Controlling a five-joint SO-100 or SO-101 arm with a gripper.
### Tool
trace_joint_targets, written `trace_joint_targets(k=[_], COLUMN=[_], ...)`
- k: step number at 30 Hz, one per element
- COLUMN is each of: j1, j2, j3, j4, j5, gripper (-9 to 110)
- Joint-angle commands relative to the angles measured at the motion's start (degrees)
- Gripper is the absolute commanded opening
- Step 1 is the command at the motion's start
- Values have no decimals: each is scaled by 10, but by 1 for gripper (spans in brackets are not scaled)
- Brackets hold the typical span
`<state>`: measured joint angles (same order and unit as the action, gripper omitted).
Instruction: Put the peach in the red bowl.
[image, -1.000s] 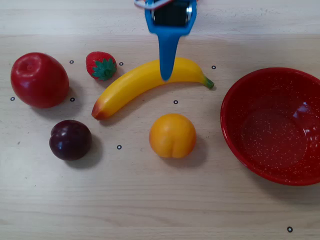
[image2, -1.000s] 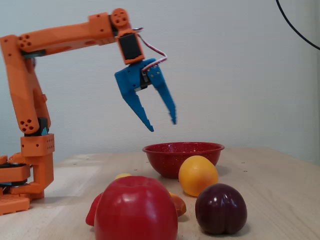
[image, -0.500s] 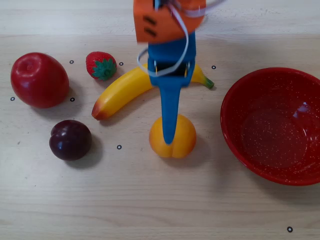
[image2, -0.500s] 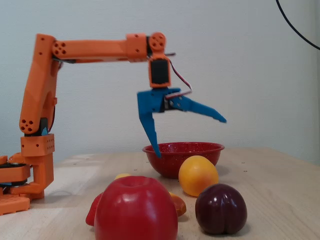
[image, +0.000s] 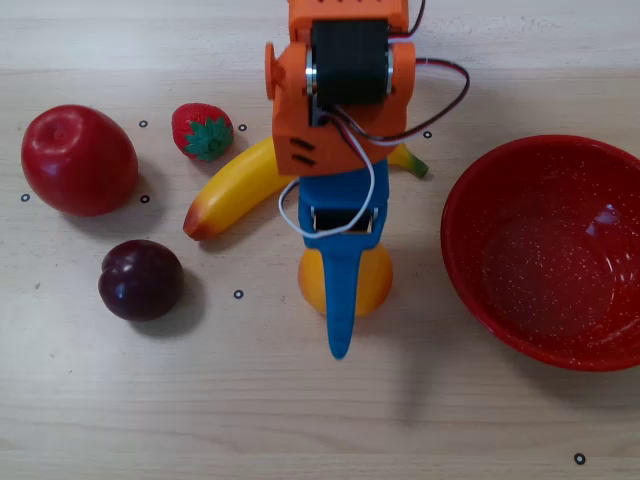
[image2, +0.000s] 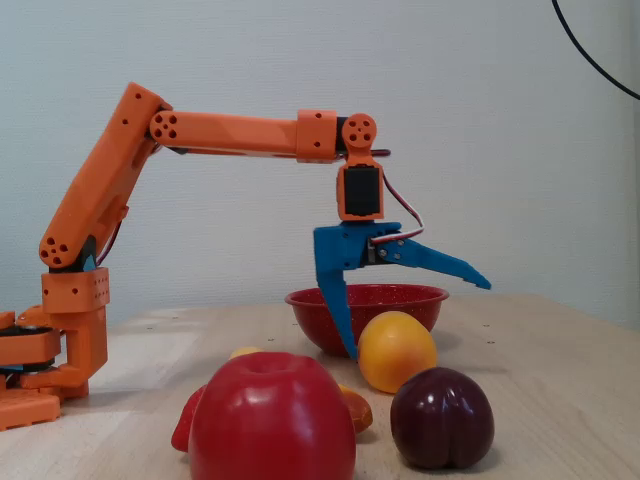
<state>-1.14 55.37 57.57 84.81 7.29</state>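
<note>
The peach (image: 375, 282) is a round yellow-orange fruit resting on the wooden table; in the fixed view it (image2: 397, 350) sits in front of the red bowl. The red bowl (image: 540, 250) is speckled, empty and at the right edge of the overhead view; it also shows in the fixed view (image2: 385, 300). My blue gripper (image: 340, 290) is open right over the peach. In the fixed view the gripper (image2: 418, 320) has one finger (image2: 337, 300) pointing down beside the peach's left side. The other finger sticks out to the right above the peach.
In the overhead view, a banana (image: 235, 190) lies just behind the peach under the arm. A dark plum (image: 140, 279), a red apple (image: 78, 160) and a strawberry (image: 203, 132) lie to the left. The bowl runs past the frame's right edge.
</note>
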Motion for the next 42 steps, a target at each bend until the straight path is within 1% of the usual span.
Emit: trace_joint_targets(k=[1,7,14,42], j1=[13,17,25,25], j2=[22,-14,-29,-49], j3=[-57,-92,-91,-46], j4=[0,18,36,4], j5=[4,-3,-18,-58], gripper=[68,69,69,69])
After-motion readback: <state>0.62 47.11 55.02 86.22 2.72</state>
